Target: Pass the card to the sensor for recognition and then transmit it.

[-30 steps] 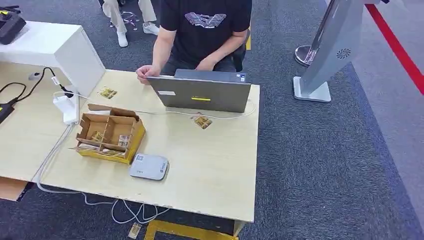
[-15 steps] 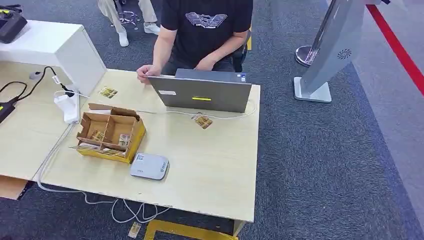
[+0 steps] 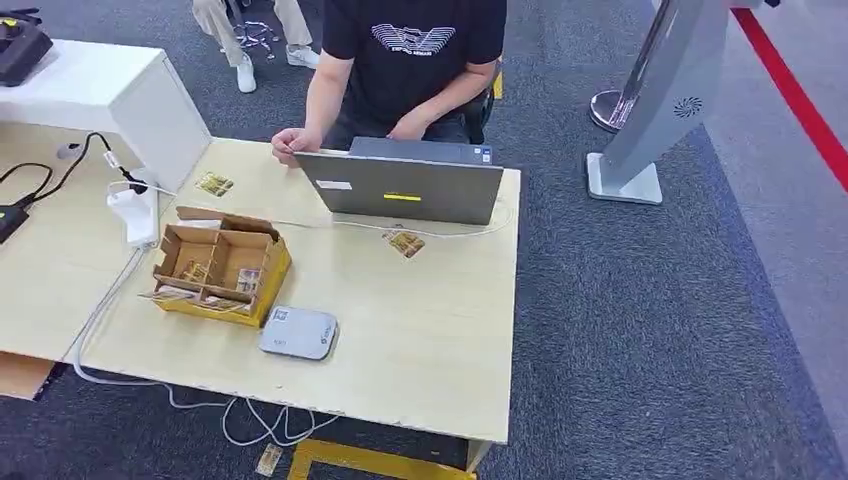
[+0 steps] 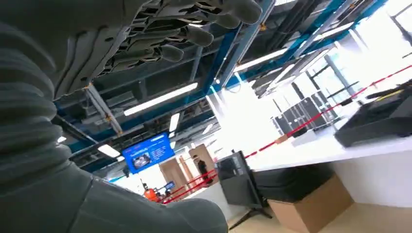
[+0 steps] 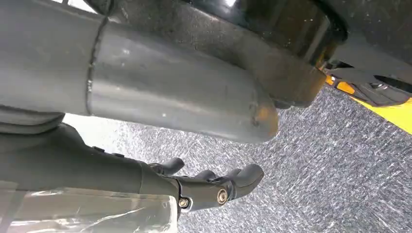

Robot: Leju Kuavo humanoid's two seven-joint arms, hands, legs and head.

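**Still at the desk: cards in the box, both hands holding nothing**

Plainly, little writing can be read: the laptop [image 3: 405, 186] lid bears a yellow strip and a pale sticker, both too small to read, and the person's [image 3: 405, 60] black shirt carries a white striped emblem. The grey sensor [image 3: 298, 333] has a small blue mark, unreadable. It lies on the table [image 3: 430, 340], just beside the cardboard box [image 3: 218, 264], at the box's 4 o'clock. Cards [image 3: 195, 272] sit in the box's compartments; one card [image 3: 404, 243] lies loose at the laptop's 6 o'clock, another [image 3: 214, 184] at the box's 12 o'clock. The left hand [image 4: 160, 36] has its fingers stretched out and apart, clasping nothing. The right hand [image 5: 204, 187] hangs over grey carpet [image 5: 316, 170], fingers loosely bent, holding nothing.
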